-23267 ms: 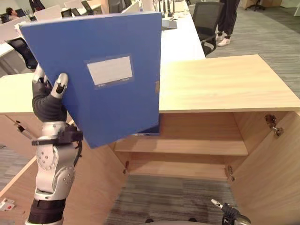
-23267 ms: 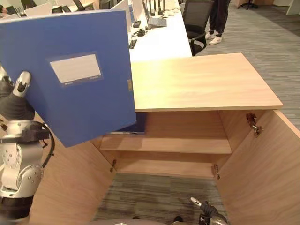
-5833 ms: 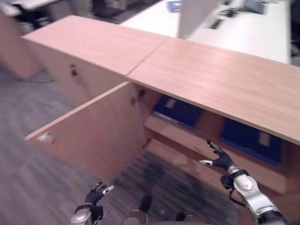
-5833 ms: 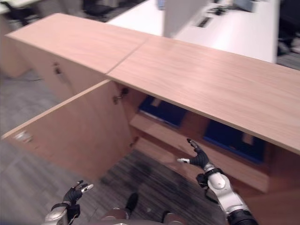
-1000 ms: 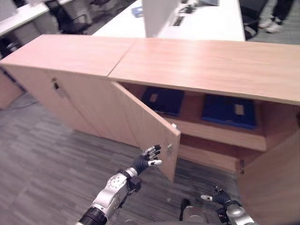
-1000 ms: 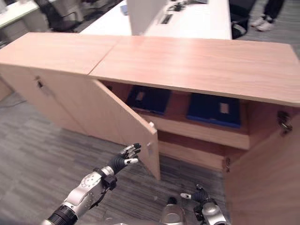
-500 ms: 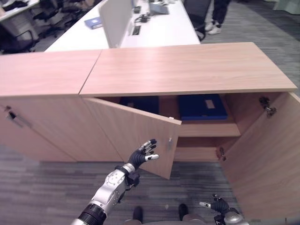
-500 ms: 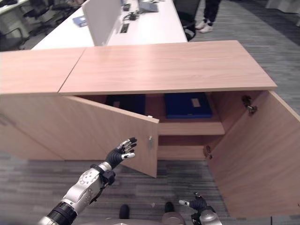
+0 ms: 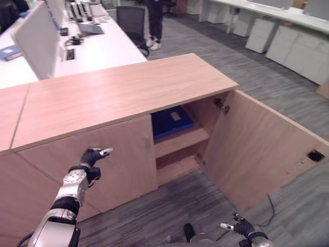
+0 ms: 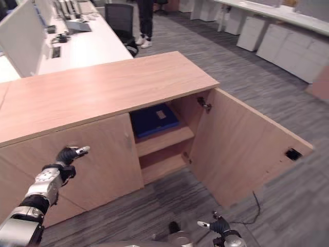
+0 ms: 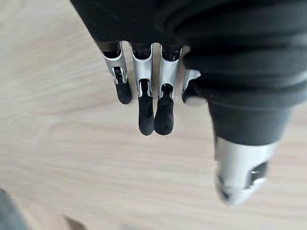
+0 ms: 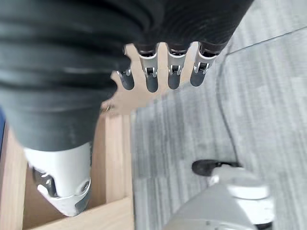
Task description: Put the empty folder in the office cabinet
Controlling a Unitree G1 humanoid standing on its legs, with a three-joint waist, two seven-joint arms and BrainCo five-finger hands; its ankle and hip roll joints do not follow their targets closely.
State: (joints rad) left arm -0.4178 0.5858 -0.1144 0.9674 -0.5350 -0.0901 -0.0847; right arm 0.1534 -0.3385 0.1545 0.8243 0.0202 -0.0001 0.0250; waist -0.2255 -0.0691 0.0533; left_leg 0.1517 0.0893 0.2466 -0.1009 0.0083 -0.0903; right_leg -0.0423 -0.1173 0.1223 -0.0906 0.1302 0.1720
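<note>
A blue folder [image 9: 172,121] with a white label lies flat on the upper shelf of the wooden office cabinet [image 9: 118,92], in its open right half. My left hand [image 9: 92,156] is stretched out against the cabinet's left door [image 9: 123,159], which stands shut or nearly so. In the left wrist view its fingers [image 11: 144,105] are straight, close over the wood grain, and hold nothing. Low by the floor in front of the cabinet hangs my right hand [image 9: 241,226], fingers relaxed [image 12: 151,72] and empty.
The right door [image 9: 257,149] swings wide open toward me, taking up floor on the right. A lower shelf [image 9: 177,164] lies under the folder. Behind the cabinet run white desks [image 9: 77,51], a dark chair [image 9: 128,20] and a person's legs [image 9: 154,25].
The left door has gone from half open to shut or nearly so, with my left hand following it. The camera has swung right. My right hand stays low.
</note>
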